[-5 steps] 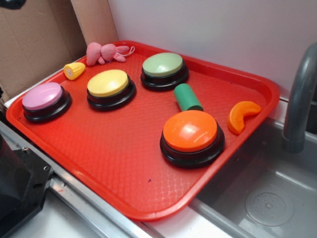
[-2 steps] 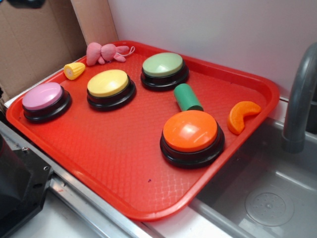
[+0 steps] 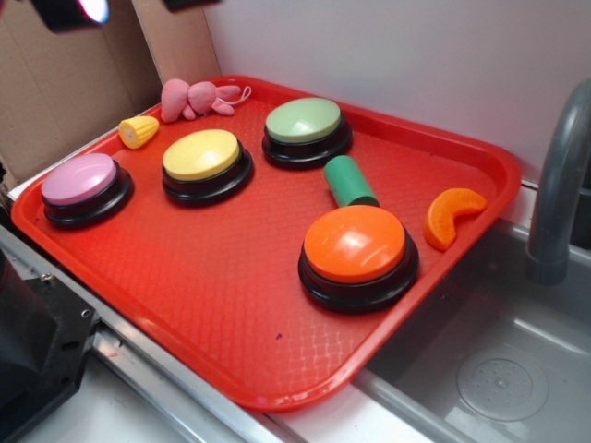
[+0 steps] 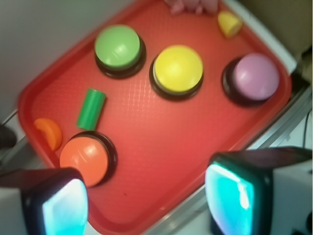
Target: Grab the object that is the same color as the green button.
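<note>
Exterior view: pincer [image 4: 146,198], jaws apart, has edged in above the untouched tray [image 3: 231,305].

- A plain white wall [image 3: 397,55] rose behind.
- Brown cardboard [image 3: 65,83] stood at the far-left corner.
- A grey sink [image 3: 489,360] with faucet [image 3: 563,175] sat right.

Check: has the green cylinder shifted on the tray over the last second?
No. In the exterior view the green cylinder lies where it did, between the green button and the orange button, same tilt.
</note>
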You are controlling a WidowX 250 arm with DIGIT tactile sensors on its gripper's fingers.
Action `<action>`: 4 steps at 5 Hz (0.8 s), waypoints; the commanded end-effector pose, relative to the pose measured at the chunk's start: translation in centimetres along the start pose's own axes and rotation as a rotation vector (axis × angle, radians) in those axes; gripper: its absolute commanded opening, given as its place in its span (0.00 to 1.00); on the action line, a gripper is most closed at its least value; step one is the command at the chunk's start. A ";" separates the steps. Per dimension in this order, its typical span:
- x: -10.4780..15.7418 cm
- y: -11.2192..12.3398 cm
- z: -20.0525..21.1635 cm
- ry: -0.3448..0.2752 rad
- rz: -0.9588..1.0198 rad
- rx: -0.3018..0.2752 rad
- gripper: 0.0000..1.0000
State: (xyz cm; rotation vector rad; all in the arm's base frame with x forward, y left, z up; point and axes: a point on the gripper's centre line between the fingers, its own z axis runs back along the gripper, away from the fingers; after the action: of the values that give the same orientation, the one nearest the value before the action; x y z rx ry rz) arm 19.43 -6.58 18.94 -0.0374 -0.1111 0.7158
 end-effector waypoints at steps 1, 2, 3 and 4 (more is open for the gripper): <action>1.5 -4.7 -5.3 -0.096 0.089 -0.014 1.00; 2.3 -5.7 -9.4 -0.103 0.086 0.048 1.00; 3.3 -6.0 -11.9 -0.103 0.111 0.052 1.00; 4.8 -6.3 -14.1 -0.063 0.130 0.059 1.00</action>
State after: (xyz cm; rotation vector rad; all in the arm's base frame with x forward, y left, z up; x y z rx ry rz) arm 27.63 -8.53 4.29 0.0830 -0.1079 0.8463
